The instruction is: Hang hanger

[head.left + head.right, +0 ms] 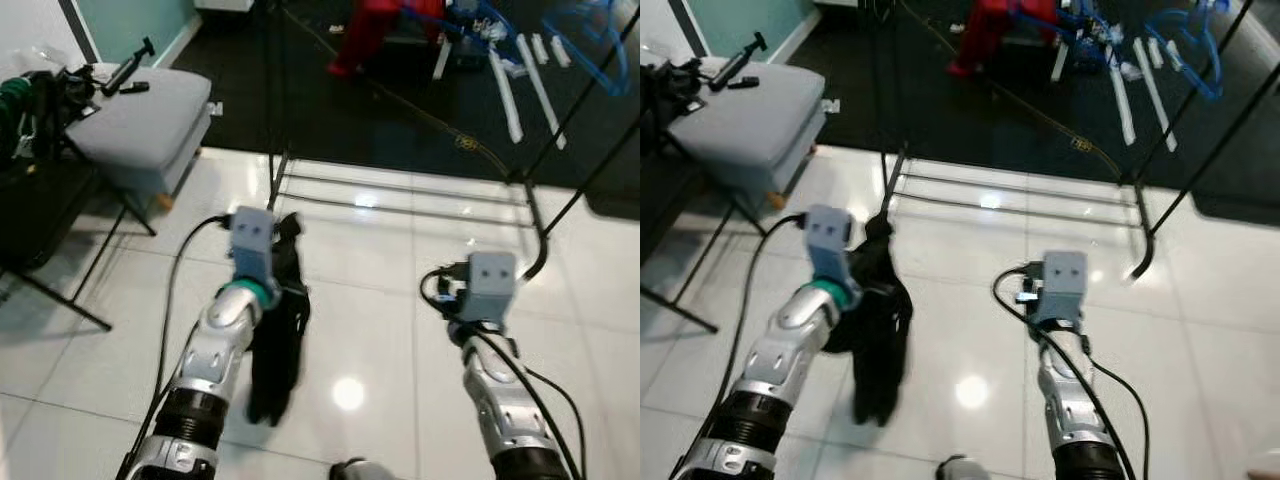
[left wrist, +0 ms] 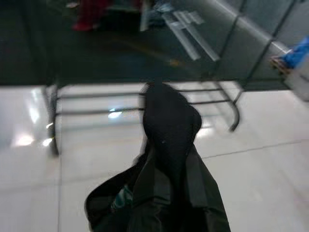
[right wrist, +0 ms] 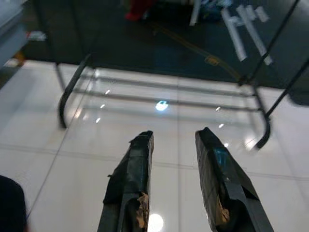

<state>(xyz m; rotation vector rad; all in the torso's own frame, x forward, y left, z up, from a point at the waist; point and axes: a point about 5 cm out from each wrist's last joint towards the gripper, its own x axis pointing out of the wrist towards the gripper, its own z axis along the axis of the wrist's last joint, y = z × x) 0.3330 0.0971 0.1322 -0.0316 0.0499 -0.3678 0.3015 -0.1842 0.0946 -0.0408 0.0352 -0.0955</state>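
**Black garment up, rack ahead**

Black garment [image 1: 280, 330] hangs pinched in your left gripper [image 1: 285, 250]; the hanger itself can't be made out. Carry it toward the rack base [image 1: 400, 195] at twelve o'clock, level. Right gripper [image 3: 174, 145] is spread, empty.

Two silver arms w/ black ribbed cuffs near frame bottom. Left arm [image 1: 215, 350]: teal ring below grey camera box, black cable looping off. Right arm [image 1: 500, 390]: grey box, black cables. Right gripper [image 3: 176, 145]: long black taped fingers, frayed tape.
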